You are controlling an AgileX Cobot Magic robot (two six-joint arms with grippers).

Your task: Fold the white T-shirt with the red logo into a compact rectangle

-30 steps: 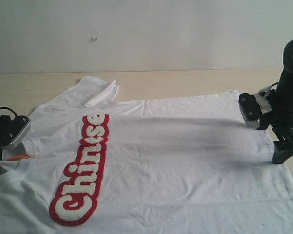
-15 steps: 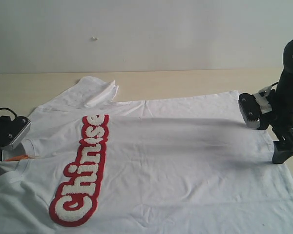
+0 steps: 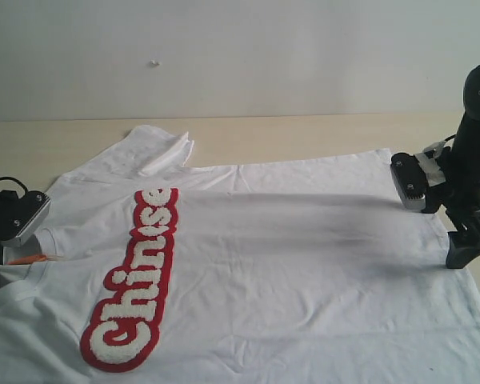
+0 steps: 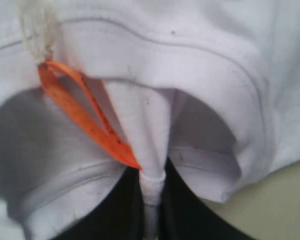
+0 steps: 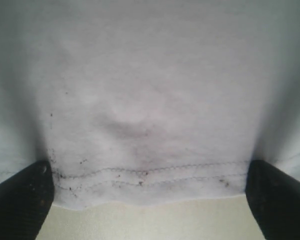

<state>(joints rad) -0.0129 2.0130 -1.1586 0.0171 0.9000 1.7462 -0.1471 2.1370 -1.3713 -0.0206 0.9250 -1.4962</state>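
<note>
The white T-shirt (image 3: 288,264) lies spread flat on the table with its neck at the left and its hem at the right. The red logo (image 3: 136,280) runs down its left part. My left gripper (image 3: 0,258) is at the collar, and in the left wrist view it (image 4: 152,197) is shut on a pinched fold of the ribbed collar (image 4: 152,150), beside the orange neck tag (image 4: 82,115). My right gripper (image 3: 462,250) stands at the hem. In the right wrist view it (image 5: 149,202) is open, its fingers (image 5: 20,202) wide apart on either side of the stitched hem (image 5: 150,175).
One sleeve (image 3: 156,148) is bunched at the back left of the shirt. The beige tabletop (image 3: 304,136) shows behind the shirt, up to a pale wall (image 3: 240,56). The shirt's near part runs out of the exterior view at the bottom.
</note>
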